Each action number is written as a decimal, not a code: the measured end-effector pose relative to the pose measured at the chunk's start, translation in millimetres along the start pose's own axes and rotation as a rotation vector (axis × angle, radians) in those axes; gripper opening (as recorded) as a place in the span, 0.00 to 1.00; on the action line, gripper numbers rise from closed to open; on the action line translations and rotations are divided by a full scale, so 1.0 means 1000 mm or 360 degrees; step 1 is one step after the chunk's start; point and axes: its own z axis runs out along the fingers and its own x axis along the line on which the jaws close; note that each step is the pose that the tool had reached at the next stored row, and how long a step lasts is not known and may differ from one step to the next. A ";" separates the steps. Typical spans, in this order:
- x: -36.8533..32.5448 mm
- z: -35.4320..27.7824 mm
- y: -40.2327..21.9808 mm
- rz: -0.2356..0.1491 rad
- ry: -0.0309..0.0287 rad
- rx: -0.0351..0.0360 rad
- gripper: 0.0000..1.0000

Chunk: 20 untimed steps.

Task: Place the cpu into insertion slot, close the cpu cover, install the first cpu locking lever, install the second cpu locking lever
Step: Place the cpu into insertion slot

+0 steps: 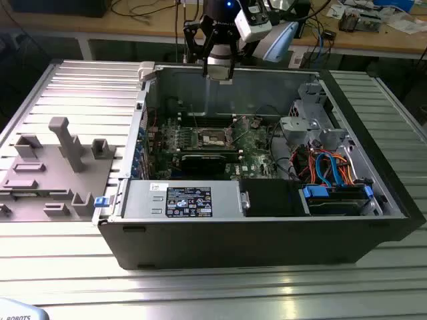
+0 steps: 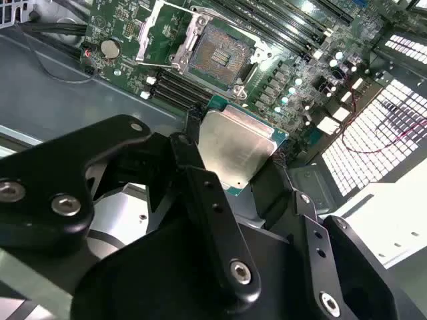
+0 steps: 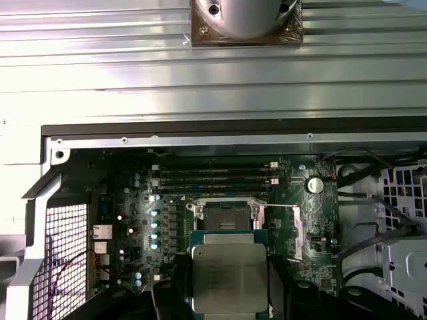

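Tool [image 1: 219, 70] clamped on the cpu [image 2: 235, 143], above the open case [image 1: 267, 233].
Exterior view, left to right: grey fixture [image 1: 67, 150] on the bench [image 1: 200, 287], then the insertion slot [image 1: 215, 138] below the tool, well apart. Both wrist views show its fingers [image 2: 200, 193] pinching the cpu's opposite edges, with the slot bare just beyond it.

Glare whitens the ribbed table [image 3: 133, 87]; case [image 1: 233, 237] interior dim.

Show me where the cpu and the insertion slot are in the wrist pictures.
cpu [image 2: 237, 150], second wrist view, middle of its silvery face.
insertion slot [image 3: 227, 215], first wrist view, centre of the socket recess.
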 end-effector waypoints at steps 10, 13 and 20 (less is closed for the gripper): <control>0.0051 0.0005 -0.0002 0.0000 0.00001 0.0001 0.55; 0.0060 0.0009 -0.0002 0.0000 0.00000 0.0001 0.55; 0.0069 0.0026 -0.0004 0.0000 0.00000 0.0000 0.55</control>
